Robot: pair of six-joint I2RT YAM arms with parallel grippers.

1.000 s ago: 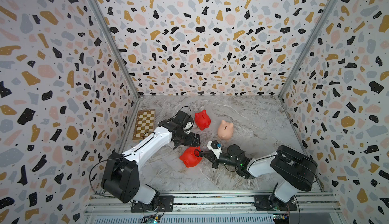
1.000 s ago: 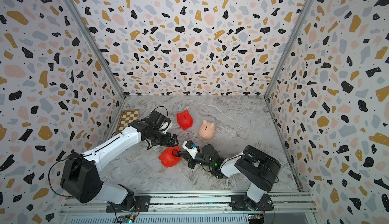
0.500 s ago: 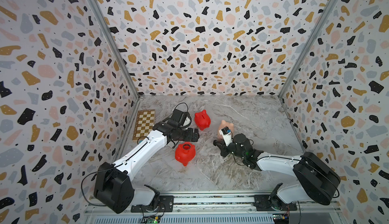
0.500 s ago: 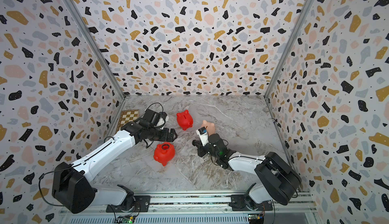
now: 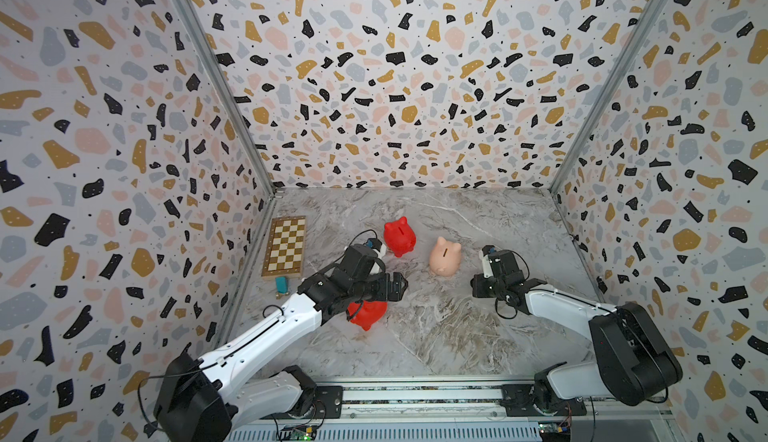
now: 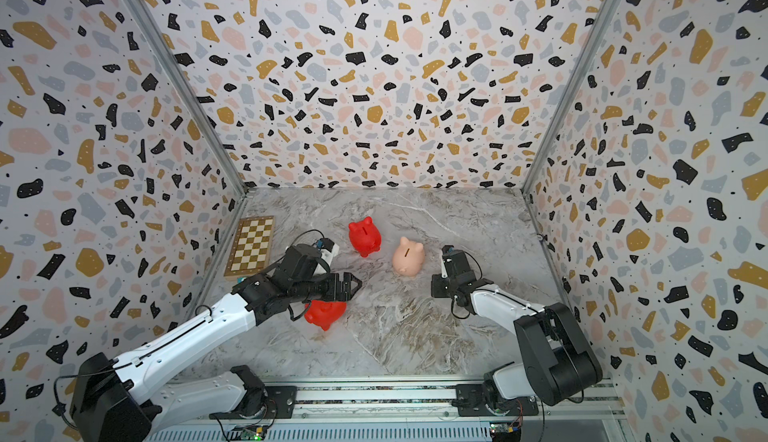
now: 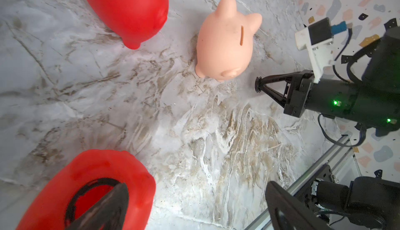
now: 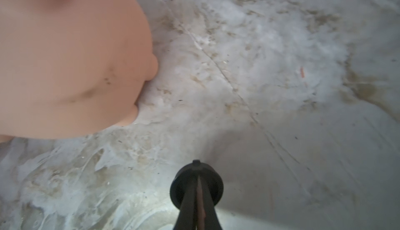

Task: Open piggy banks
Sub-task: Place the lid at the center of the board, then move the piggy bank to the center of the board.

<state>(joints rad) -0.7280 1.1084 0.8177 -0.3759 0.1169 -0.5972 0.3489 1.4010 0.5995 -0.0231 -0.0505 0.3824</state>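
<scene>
Nearest, one glossy red pig (image 5: 368, 313) lies belly-up under the left gripper (image 5: 398, 287), fingers spread, its round hole rimmed black; the right gripper (image 7: 259, 85) pinches one round black plug (image 8: 183, 185) low over veined grey marble (image 5: 436, 336). Just past those fingertips stands the smooth peach pig (image 5: 445, 257), past the left fingers a second red pig (image 5: 400, 236): three rounded plastic banks, walled by speckled terrazzo (image 5: 395, 86).

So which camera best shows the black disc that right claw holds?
Right wrist view: the black plug shows its round face close up, in the right gripper. Left wrist view: small, edge-on. Both top views: too small to tell.
</scene>
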